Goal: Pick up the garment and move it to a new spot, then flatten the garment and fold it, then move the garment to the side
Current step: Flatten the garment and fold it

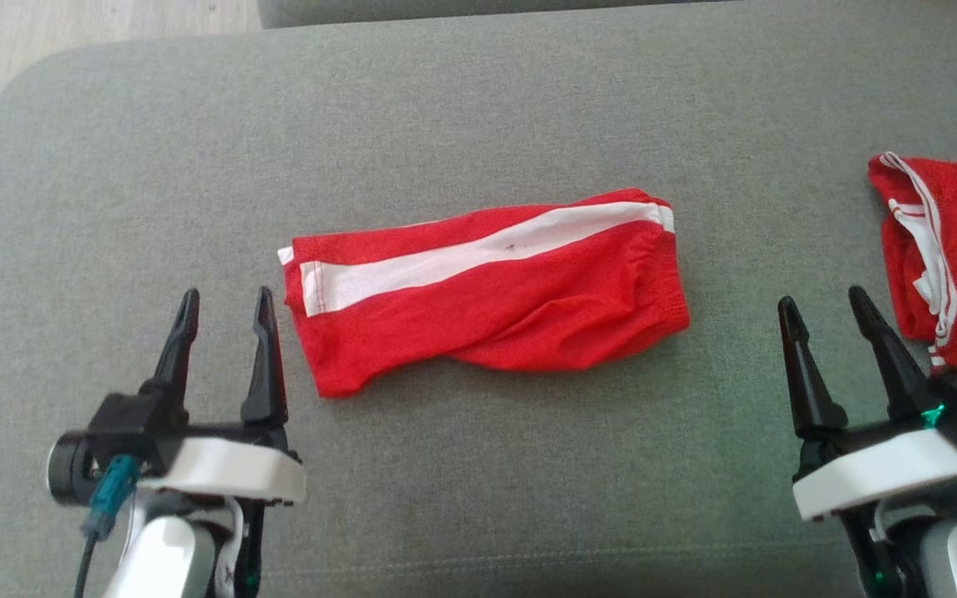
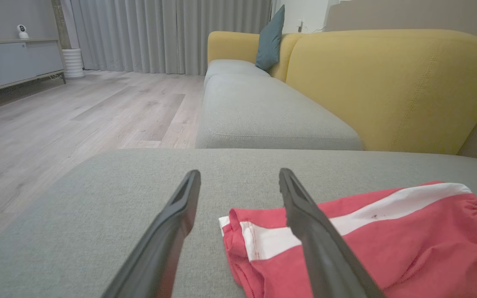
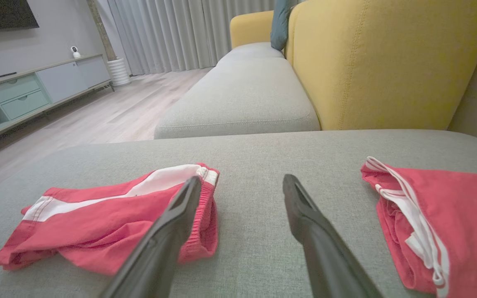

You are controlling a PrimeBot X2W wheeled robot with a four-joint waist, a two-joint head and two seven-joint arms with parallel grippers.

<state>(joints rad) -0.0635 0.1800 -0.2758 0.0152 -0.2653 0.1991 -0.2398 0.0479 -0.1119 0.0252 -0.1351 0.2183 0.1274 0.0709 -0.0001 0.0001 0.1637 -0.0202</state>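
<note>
Garment (image 1: 487,286) lies lengthwise between left claw (image 1: 227,292) and right claw (image 1: 822,296), elastic waistband (image 1: 668,266) rightward, both claws spread apart

Head view looks down; both low wrist views share the garment (image 3: 97,223).

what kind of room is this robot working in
Most likely a home living room: a long sofa with grey seats and yellow backs, a low media cabinet along the wall, floor-length grey curtains and a wood floor.
</note>
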